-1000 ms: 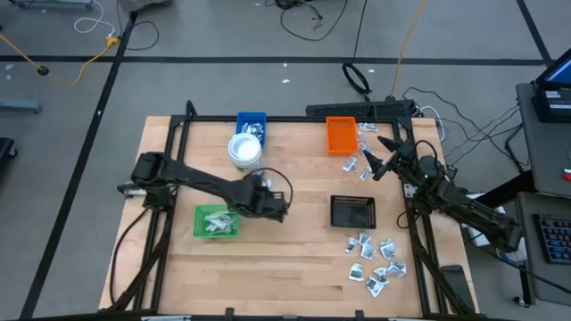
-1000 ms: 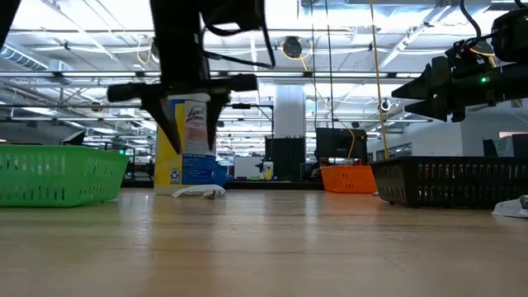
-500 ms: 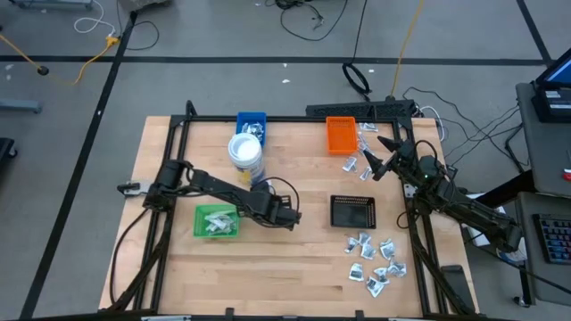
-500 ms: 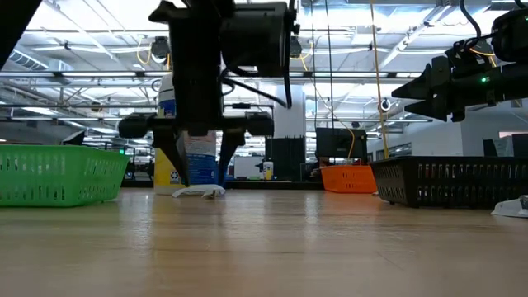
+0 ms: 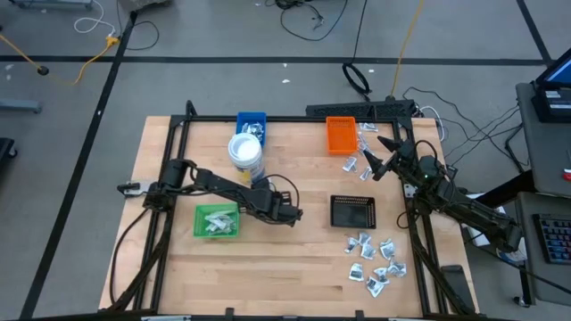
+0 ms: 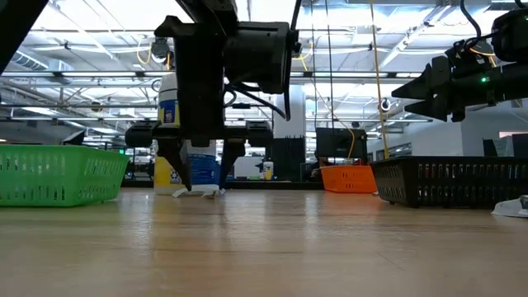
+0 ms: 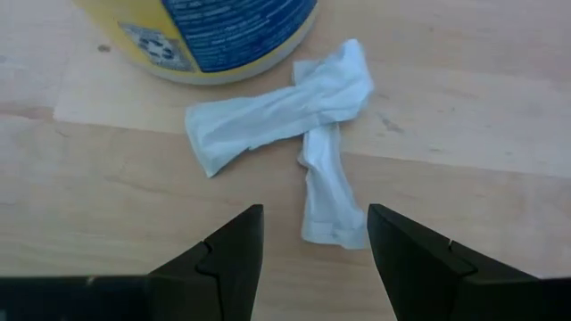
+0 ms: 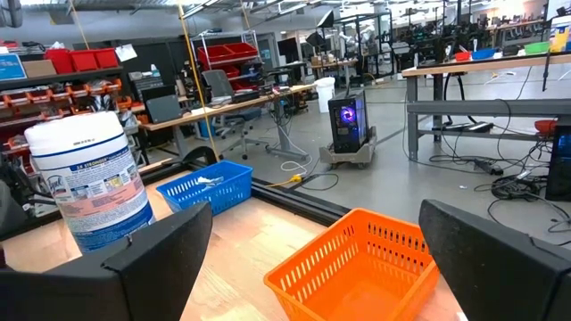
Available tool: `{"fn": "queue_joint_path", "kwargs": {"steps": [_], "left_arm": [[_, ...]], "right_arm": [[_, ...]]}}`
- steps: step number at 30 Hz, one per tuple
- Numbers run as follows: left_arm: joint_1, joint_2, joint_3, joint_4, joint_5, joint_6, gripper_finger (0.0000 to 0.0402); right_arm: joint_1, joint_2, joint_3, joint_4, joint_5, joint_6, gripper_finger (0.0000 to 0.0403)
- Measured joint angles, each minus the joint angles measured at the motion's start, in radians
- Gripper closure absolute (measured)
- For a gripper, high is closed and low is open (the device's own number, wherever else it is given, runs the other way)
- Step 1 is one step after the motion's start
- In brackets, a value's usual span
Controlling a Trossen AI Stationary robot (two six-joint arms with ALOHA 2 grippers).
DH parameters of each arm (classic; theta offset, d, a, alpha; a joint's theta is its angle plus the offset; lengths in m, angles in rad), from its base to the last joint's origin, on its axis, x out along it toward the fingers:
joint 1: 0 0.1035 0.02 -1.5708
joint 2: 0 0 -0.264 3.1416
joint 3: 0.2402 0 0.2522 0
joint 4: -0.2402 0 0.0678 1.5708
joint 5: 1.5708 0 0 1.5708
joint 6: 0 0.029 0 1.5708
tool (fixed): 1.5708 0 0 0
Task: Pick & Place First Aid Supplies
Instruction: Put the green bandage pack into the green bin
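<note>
Pickup step: left gripper (image 7: 314, 259), fingers spread, hovers above crossed white packets (image 7: 303, 116) beside the tub (image 5: 245, 152). Next, lower and pinch one. Right gripper (image 5: 382, 162) waits spread near the orange tray (image 5: 340, 135).

Bright ceiling strips backlight the left gripper (image 6: 202, 169) into silhouette; the tabletop (image 6: 264, 247) is evenly lit, shadows soft, nearest boards blurred.
</note>
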Motion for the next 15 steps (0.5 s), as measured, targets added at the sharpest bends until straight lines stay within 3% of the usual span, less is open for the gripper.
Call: {"fn": "queue_joint_path", "kwargs": {"steps": [4,9,15], "left_arm": [[0.0,0.019,-0.002,0.029,0.03,-0.001,0.0195],[-0.001,0.03,-0.001,0.114,0.036,0.109,0.0195],[-0.001,0.03,-0.001,0.099,0.047,0.085,0.0195]], "right_arm": [[0.0,0.0,0.0,0.0,0.0,0.0,0.0009],[0.0,0.0,0.0,0.0,0.0,0.0,0.0009],[0.0,0.0,0.0,0.0,0.0,0.0,0.0009]]}}
